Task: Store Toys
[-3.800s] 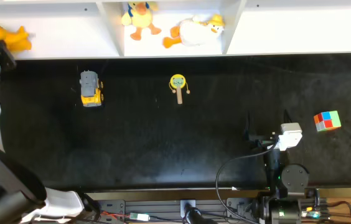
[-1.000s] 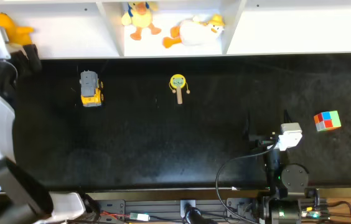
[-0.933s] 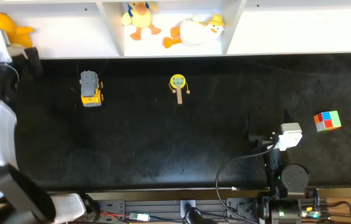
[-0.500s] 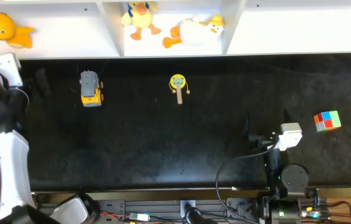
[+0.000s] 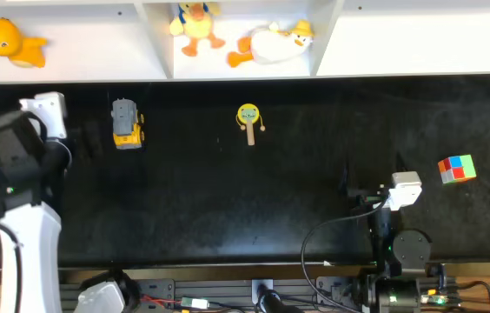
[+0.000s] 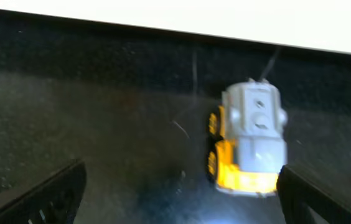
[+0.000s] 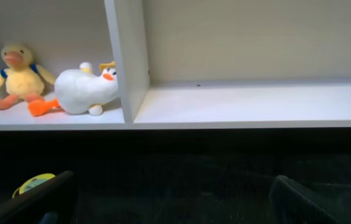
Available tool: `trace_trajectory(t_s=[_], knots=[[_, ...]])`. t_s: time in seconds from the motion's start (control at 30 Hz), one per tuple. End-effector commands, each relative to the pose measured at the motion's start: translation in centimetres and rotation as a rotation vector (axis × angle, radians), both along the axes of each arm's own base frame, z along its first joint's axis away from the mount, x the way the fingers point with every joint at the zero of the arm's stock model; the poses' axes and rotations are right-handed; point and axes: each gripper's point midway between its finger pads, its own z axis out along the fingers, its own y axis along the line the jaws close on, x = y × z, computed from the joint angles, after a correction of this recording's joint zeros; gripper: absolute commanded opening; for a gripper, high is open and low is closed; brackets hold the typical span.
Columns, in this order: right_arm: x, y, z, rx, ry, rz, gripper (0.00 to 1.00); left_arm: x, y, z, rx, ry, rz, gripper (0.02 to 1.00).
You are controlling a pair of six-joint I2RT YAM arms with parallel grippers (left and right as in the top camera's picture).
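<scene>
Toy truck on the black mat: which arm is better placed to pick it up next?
Left, I think. The left claw is open, and the toy truck lies close in front of it. The right claw rests far across the black mat, nearer the coloured cube.

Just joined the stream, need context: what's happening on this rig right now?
Toy storing, partway. Left gripper, open and empty, is by the yellow-grey toy truck on the black mat. Right gripper is open, parked. Orange duck, yellow duck and white duck plushes sit in the shelf; the rattle drum and colour cube lie on the mat.
</scene>
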Motion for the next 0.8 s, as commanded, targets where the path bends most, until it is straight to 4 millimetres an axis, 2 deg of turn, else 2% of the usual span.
trace_trajectory(t_s=[0.03, 0.3, 0.53, 0.8], knots=[[0.0, 0.0, -0.4, -0.003, 0.003, 0.001, 0.996, -1.2, -2.0, 0.2, -0.008, -0.020, -0.030, 1.000], [0.0, 0.0, -0.4, -0.003, 0.003, 0.001, 0.996, -2.7, -5.2, -1.4, -0.040, 0.040, -0.102, 1.000], [0.0, 0.0, -0.4, -0.003, 0.003, 0.001, 0.996, -3.8, -6.7, -2.8, -0.057, 0.118, -0.148, 0.996], [0.0, 0.0, -0.4, -0.003, 0.003, 0.001, 0.996, -3.5, -7.8, -4.8, -0.101, 0.190, -0.148, 0.993]])
